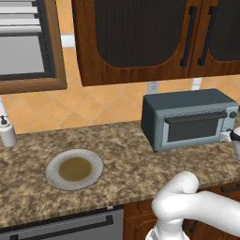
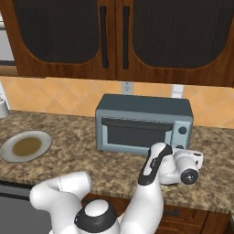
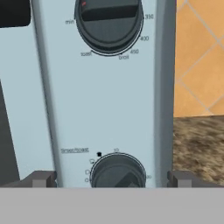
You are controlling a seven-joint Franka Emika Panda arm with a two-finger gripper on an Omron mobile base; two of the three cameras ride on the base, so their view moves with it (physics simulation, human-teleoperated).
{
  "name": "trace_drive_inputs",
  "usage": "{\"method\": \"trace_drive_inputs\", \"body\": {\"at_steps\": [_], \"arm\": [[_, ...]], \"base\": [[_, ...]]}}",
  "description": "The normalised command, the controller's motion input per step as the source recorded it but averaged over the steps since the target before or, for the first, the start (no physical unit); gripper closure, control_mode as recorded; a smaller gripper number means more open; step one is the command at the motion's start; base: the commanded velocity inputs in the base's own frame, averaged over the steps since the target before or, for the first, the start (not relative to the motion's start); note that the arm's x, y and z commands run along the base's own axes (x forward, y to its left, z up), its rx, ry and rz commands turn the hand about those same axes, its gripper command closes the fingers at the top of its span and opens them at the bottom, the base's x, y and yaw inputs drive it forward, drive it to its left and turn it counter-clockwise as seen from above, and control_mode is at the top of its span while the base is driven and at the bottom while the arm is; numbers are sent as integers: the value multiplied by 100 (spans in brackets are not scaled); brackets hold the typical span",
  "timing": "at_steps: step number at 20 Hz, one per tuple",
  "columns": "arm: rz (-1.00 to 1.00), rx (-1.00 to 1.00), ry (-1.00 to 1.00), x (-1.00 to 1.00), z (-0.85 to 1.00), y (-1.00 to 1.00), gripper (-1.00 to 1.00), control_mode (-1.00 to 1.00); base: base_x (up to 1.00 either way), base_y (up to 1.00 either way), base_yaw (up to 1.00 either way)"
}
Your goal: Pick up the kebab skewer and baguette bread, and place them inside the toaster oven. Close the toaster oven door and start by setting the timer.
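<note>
A speckled brown granite countertop (image 1: 131, 159) runs under dark wooden wall cabinets (image 2: 114, 36), with an orange tiled backsplash (image 1: 93, 105) behind it. The gripper (image 3: 112, 179) hangs right in front of the control strip at the right end of the toaster oven (image 2: 141, 123), its two dark fingertips (image 3: 41, 179) spread wide apart and holding nothing. Between those tips, just ahead of the gripper, sits the lower knob (image 3: 117, 171), the timer dial with small markings around it; neither tip touches it as far as the hand view shows. Further up the panel from the gripper is the upper knob (image 3: 109, 22), ringed with temperature and toast or broil markings. To the gripper's right, past the oven's edge, the backsplash and a strip of the countertop show.

The toaster oven door (image 2: 137, 135) lies to the gripper's left, shut flat against the oven body, with its dark handle bar (image 2: 136, 123) across the top of the glass. The glass is too dark to see inside. Well off to the gripper's left on the countertop lies a round grey plate (image 1: 74, 169) with a brownish centre, nothing resting on it. Farther left still, near the wall, stands a small white dispenser bottle (image 1: 7, 132). Below the countertop edge, a steel appliance front (image 1: 61, 227) shows.
</note>
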Motion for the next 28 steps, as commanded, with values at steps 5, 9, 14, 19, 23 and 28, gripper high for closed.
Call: {"method": "trace_drive_inputs", "body": {"at_steps": [5, 9, 14, 19, 23, 28], "arm": [[0, 0, 0, 0, 0, 0, -100, -100], [0, 0, 0, 0, 0, 0, -100, -100], [-1, 0, 0, 7, 0, 0, 100, -100], [0, 0, 0, 0, 0, 0, 100, -100], [0, 0, 0, 0, 0, 0, 100, -100], [0, 0, 0, 0, 0, 0, 100, -100]], "base": [[0, 0, 0], [0, 0, 0], [0, 0, 0], [0, 0, 0], [0, 0, 0], [0, 0, 0]]}}
